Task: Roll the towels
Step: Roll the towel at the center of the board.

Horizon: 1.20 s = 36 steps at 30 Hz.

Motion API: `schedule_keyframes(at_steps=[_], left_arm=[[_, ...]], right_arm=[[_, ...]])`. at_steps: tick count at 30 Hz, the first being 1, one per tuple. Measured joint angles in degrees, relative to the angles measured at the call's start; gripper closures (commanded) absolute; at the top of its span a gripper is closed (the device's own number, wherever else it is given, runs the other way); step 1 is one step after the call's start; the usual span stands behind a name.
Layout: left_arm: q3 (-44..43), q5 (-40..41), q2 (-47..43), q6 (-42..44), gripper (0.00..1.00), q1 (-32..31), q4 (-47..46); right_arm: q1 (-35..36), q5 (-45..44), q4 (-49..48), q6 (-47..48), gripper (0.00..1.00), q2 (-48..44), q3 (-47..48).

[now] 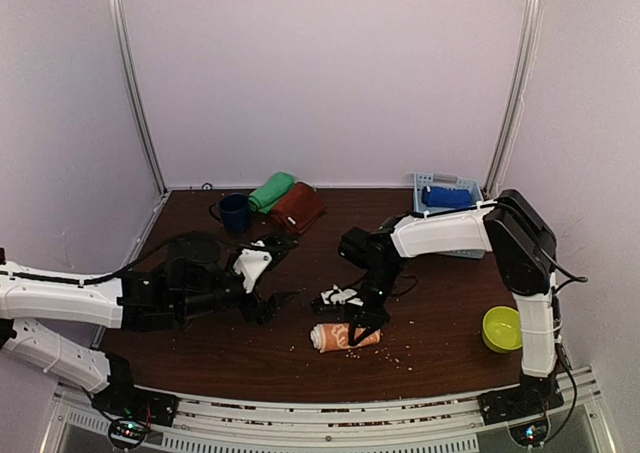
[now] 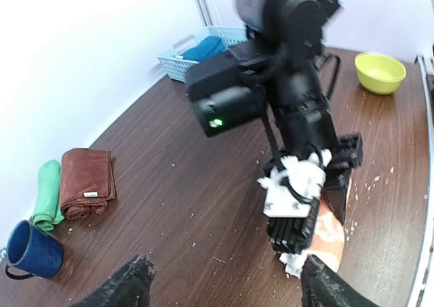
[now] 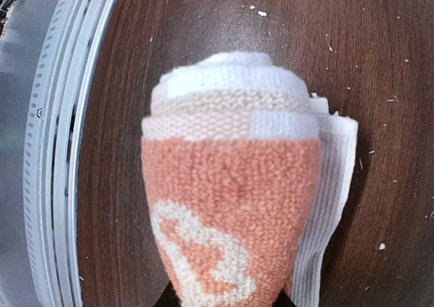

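Note:
An orange towel [image 1: 340, 337] with a white print lies rolled near the table's front edge, and its layered end [image 3: 230, 104] faces the right wrist camera. My right gripper [image 1: 364, 323] comes down on it from above and is shut on the orange towel [image 2: 331, 234], which narrows where the fingers squeeze it. My left gripper [image 1: 274, 307] hovers low just left of the roll, open, with nothing between its fingertips [image 2: 130, 285]. A green towel roll [image 1: 272, 191] and a maroon towel [image 1: 298, 209] lie at the back. A blue towel [image 1: 447, 197] rests in the basket.
A navy mug [image 1: 235, 213] stands beside the green roll. The pale blue basket [image 1: 466, 183] sits at the back right and a yellow-green bowl [image 1: 501, 328] at the front right. A metal rail [image 3: 54, 151] runs along the table's front edge. Crumbs dot the wood.

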<state>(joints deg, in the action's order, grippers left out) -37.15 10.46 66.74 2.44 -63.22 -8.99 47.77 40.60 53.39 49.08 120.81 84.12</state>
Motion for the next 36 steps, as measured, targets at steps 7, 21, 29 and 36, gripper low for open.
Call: schedule_keyframes(at_steps=[7,21,29,36], left_arm=[[-4.0,3.9,7.7,8.7,0.32,-13.8,1.1],[-15.6,11.2,31.0,15.9,0.29,-17.5,7.8],[-17.5,16.7,37.6,16.2,0.3,-16.3,8.5],[-17.7,16.9,39.8,16.1,0.45,-13.5,8.0]], right_arm=[[-0.9,2.6,5.6,0.0,0.77,3.7,4.8],[-0.9,4.1,8.2,-1.0,0.77,4.7,5.8],[-0.9,4.5,8.4,-1.0,0.76,4.9,5.8],[-0.9,4.5,8.3,-1.3,0.71,4.8,5.8]])
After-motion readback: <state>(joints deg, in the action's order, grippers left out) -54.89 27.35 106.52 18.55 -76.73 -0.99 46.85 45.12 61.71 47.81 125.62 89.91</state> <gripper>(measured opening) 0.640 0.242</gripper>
